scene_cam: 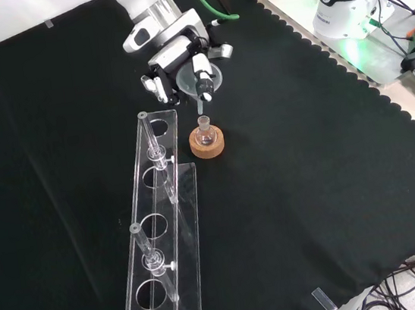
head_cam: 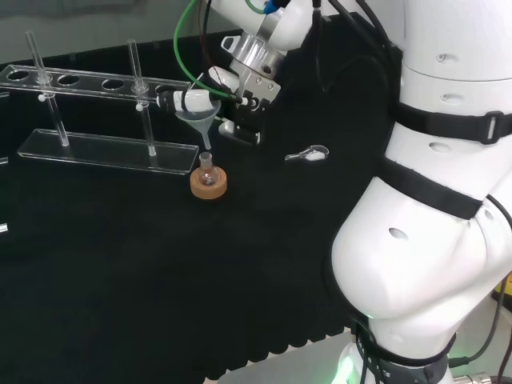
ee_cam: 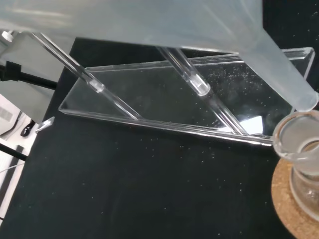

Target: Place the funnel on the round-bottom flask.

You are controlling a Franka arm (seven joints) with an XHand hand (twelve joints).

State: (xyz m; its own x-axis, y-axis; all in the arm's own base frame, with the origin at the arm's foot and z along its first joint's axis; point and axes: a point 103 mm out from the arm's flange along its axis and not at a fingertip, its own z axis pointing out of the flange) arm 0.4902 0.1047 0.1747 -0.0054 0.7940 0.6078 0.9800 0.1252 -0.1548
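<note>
- Head view: the hand holds the funnel by its cone, with the fingers curled round the rim. The funnel hangs upright, stem downward, above the round-bottom flask, which sits in a cork ring on the black cloth. The stem tip ends just above the flask neck, and a small gap is visible between them. A clear test-tube rack stands beyond and to the left of the flask. A small clear piece lies on the cloth to the right, well apart from the flask.
- Front view: the hand enters from the top of the view, closed on the funnel. The stem points down toward the flask in its cork ring. The stem tip lies near the neck opening, not yet inside it. The rack runs along the left side of the flask.
- Wrist view: the funnel cone and its stem reach to a point just beside the rim of the flask neck. The tip appears slightly off the centre of the opening and above it.
- Progress, as judged: the funnel is grasped, lifted and brought over the flask. Remaining steps are a small centring correction, a straight descent until the cone seats on the neck, and release.
</note>
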